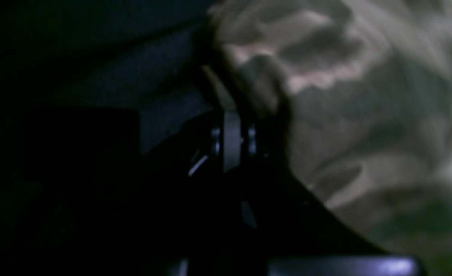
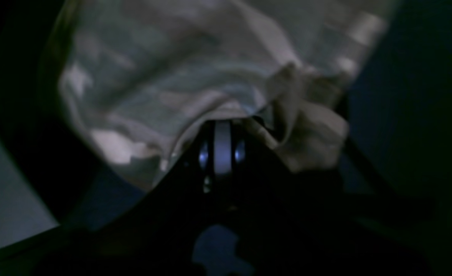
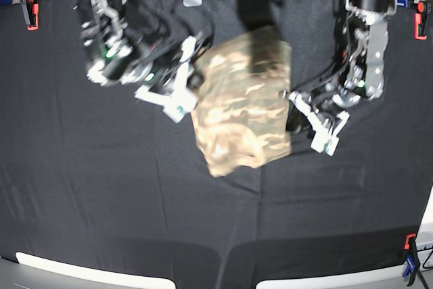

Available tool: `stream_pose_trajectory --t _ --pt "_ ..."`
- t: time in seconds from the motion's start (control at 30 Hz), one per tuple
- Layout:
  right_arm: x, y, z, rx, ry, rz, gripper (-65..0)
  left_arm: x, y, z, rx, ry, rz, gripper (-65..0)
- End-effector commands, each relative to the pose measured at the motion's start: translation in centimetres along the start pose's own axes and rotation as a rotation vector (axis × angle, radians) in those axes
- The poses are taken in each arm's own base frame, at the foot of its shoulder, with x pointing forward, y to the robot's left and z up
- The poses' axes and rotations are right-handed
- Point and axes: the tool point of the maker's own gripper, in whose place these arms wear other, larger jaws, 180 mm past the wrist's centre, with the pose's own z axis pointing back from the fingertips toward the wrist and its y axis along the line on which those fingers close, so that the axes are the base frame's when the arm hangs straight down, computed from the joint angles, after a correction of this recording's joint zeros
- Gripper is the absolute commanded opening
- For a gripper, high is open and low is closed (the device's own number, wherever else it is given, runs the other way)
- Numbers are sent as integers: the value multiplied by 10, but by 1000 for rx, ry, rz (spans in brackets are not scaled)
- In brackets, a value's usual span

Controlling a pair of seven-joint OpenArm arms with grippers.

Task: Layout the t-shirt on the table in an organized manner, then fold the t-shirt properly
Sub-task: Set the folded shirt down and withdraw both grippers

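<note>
The t-shirt (image 3: 245, 103) lay bunched into a rough upright oblong near the middle of the table (image 3: 101, 201), a little toward its far edge, its camouflage cloth creased and doubled over itself rather than spread flat. On the base view's left side the right gripper (image 3: 191, 76) met the cloth at its upper left edge, and in the right wrist view the fingers (image 2: 222, 147) stood pressed together with a crumpled fold of the t-shirt (image 2: 195, 76) gathered just beyond them (the picture was dim and soft, so how much cloth was pinched could not be judged). On the base view's right side the left gripper (image 3: 294, 106) touched the shirt's right edge about halfway down, and the left wrist view showed its fingers (image 1: 231, 138) likewise closed on a narrow strip of cloth, with the t-shirt (image 1: 364, 115) filling the frame to the right. Both arms reached in from the far side of the table, the right arm blurred in the base view. Red-and-black clamps (image 3: 28, 6) sat at the far corners, and a blue clamp (image 3: 411, 262) at the near right corner.
</note>
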Motion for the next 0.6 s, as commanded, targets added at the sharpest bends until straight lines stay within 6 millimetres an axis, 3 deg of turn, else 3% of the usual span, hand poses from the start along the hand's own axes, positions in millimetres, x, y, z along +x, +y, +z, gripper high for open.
stream_pose_trajectory --t 0.0,0.13,0.3,0.43,0.57 --pt "7 3 2 8 -33 -1 -650 7 1 -4 13 4 -10 -650" --pt "-4 8 4 6 -44 -48 -650 15 -7 -9 -8 -13 14 -650" --pt "-8 -27 37 -145 -108 -118 -650 25 -8 3 -31 -19 40 -650" --pt "-18 -53 81 -295 -143 -162 -650 30 1 36 54 -76 42 -650" --pt "-36 -59 121 -389 -165 -233 -650 19 -12 81 89 -110 -3 -650"
